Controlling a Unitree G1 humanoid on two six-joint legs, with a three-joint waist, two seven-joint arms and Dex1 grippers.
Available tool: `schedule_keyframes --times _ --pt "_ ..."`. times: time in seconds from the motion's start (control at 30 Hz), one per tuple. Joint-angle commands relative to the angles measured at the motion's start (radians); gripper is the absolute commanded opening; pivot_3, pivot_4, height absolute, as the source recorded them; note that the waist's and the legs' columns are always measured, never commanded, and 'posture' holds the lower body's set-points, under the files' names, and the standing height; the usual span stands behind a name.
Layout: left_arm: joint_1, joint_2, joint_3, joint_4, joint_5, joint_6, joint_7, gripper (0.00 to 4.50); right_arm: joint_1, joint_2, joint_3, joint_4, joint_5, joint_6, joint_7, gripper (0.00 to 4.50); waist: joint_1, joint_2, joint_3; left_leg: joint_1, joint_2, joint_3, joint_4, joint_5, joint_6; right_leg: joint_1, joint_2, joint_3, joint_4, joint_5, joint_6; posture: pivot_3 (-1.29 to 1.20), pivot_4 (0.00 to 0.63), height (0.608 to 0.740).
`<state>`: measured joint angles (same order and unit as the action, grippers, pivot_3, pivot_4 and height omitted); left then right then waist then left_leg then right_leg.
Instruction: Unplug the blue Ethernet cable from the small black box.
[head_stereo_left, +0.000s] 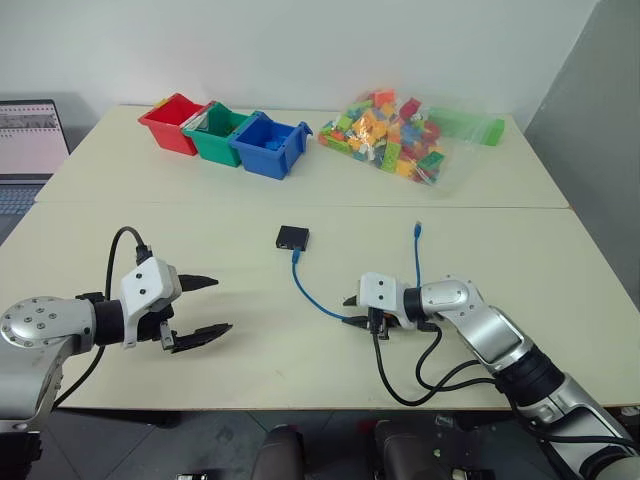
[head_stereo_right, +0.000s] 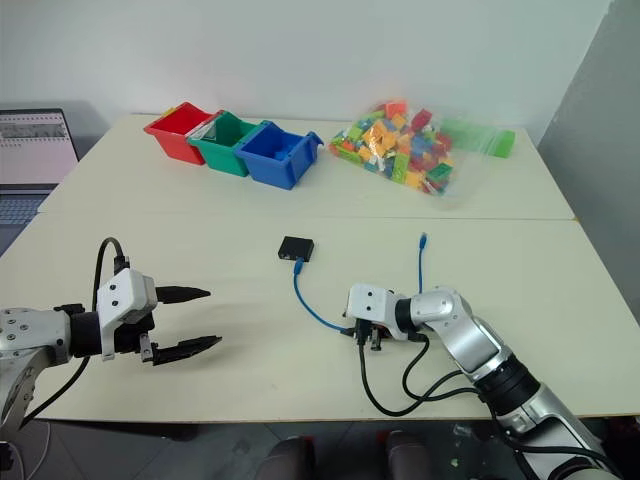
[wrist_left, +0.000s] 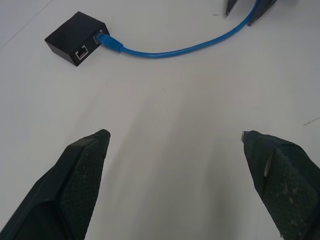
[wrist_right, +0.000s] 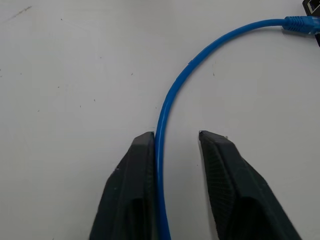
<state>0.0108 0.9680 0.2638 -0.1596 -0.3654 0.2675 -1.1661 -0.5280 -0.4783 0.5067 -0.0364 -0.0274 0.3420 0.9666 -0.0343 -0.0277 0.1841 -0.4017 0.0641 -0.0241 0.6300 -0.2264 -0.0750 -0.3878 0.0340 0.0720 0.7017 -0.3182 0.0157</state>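
Observation:
The small black box (head_stereo_left: 292, 237) lies flat near the table's middle. The blue Ethernet cable (head_stereo_left: 310, 295) is plugged into one of its side ports (wrist_left: 102, 37). From there the cable curves toward my right gripper (head_stereo_left: 351, 311), and its free plug (head_stereo_left: 418, 228) rests further back. In the right wrist view the cable (wrist_right: 175, 95) runs between my right fingers. It lies against one finger (wrist_right: 135, 175), with a gap to the other. My left gripper (head_stereo_left: 222, 304) hovers wide open and empty at the front left, pointing toward the box.
Red (head_stereo_left: 172, 122), green (head_stereo_left: 216, 132) and blue (head_stereo_left: 270, 145) bins line the far edge. A clear bag of coloured bricks (head_stereo_left: 395, 135) sits at the back right and a laptop (head_stereo_left: 25, 140) at the far left. A black arm cable (head_stereo_left: 410, 380) loops on the table by my right wrist.

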Motion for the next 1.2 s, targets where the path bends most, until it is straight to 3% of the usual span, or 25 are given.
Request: schedule_keyframes --times 0.03,0.1,0.3,0.53,0.67,0.73,0.77,0.9,1.07,1.2 --pt "-0.028 -0.002 -0.011 -0.005 -0.001 -0.016 0.002 4.5 0.005 -0.05 -0.015 0.019 -0.049 -0.026 -0.003 0.43 0.002 0.0 0.0 0.0 0.0 0.0 0.0 0.0 0.0 0.0 0.0 0.0 0.0 0.0 0.0 0.0 0.15 0.74" --pt "-0.034 -0.003 -0.021 -0.002 0.001 -0.019 0.0 4.5 0.007 -0.086 -0.033 0.033 -0.051 -0.062 0.009 0.04 0.002 0.0 0.0 0.0 0.0 0.0 0.0 0.0 0.0 0.0 0.0 0.0 0.0 0.0 0.0 0.0 0.15 0.74" --pt "-0.06 -0.01 -0.047 0.008 0.005 -0.022 0.003 4.5 0.029 -0.218 -0.108 0.043 -0.014 -0.115 0.071 0.04 0.005 0.0 0.0 0.0 -0.001 0.0 0.001 0.0 0.0 0.001 -0.001 0.0 0.0 0.0 0.0 0.0 0.15 0.74" --pt "-0.097 -0.02 -0.092 0.033 0.014 -0.036 -0.009 4.5 0.113 -0.466 -0.217 0.008 0.026 -0.222 0.227 0.04 0.008 0.0 0.0 0.0 -0.002 0.0 0.0 0.0 0.0 0.001 -0.002 0.0 -0.001 0.0 0.0 0.0 0.15 0.74" --pt "-0.129 -0.028 -0.115 0.051 0.018 -0.042 -0.013 4.5 0.129 -0.496 -0.216 -0.039 0.043 -0.242 0.284 0.04 -0.002 0.0 0.0 0.0 0.0 0.0 0.0 0.0 0.0 0.001 -0.001 0.0 -0.001 0.0 0.0 0.0 0.15 0.74" --pt "-0.138 -0.032 -0.124 0.055 0.019 -0.044 -0.013 4.5 0.112 -0.456 -0.227 -0.035 0.034 -0.242 0.249 0.04 -0.011 0.0 0.0 0.001 0.0 0.0 0.0 0.0 0.0 0.001 0.0 0.001 0.0 0.0 0.0 0.0 0.15 0.74" --pt "-0.14 -0.033 -0.127 0.056 0.02 -0.045 -0.013 4.5 0.105 -0.44 -0.232 -0.034 0.037 -0.237 0.241 0.38 -0.013 0.0 0.0 0.001 0.0 0.0 0.0 0.0 0.0 0.001 0.0 0.001 0.0 0.0 0.0 0.0 0.15 0.74" --pt "-0.135 -0.028 -0.126 0.056 0.015 -0.049 -0.017 4.5 0.093 -0.4 -0.26 -0.067 0.086 -0.164 0.245 1.03 -0.016 0.001 0.0 0.001 0.0 0.0 0.0 0.0 0.0 0.001 0.0 0.001 0.001 0.0 0.0 0.0 0.15 0.74" --pt "-0.117 -0.026 -0.12 0.05 0.011 -0.049 -0.019 4.5 0.062 -0.307 -0.305 -0.133 0.191 0.035 0.19 2.36 -0.016 0.001 0.0 0.001 0.0 0.0 0.0 0.0 0.0 0.001 0.0 0.001 0.001 0.0 0.0 0.0 0.15 0.74" --pt "-0.109 -0.03 -0.119 0.045 0.013 -0.049 -0.015 4.5 0.032 -0.134 -0.307 -0.135 0.175 0.179 -0.015 3.29 -0.016 0.001 0.0 0.001 0.0 0.0 0.0 0.0 0.0 0.001 0.0 0.0 0.002 0.0 0.0 0.0 0.15 0.74"
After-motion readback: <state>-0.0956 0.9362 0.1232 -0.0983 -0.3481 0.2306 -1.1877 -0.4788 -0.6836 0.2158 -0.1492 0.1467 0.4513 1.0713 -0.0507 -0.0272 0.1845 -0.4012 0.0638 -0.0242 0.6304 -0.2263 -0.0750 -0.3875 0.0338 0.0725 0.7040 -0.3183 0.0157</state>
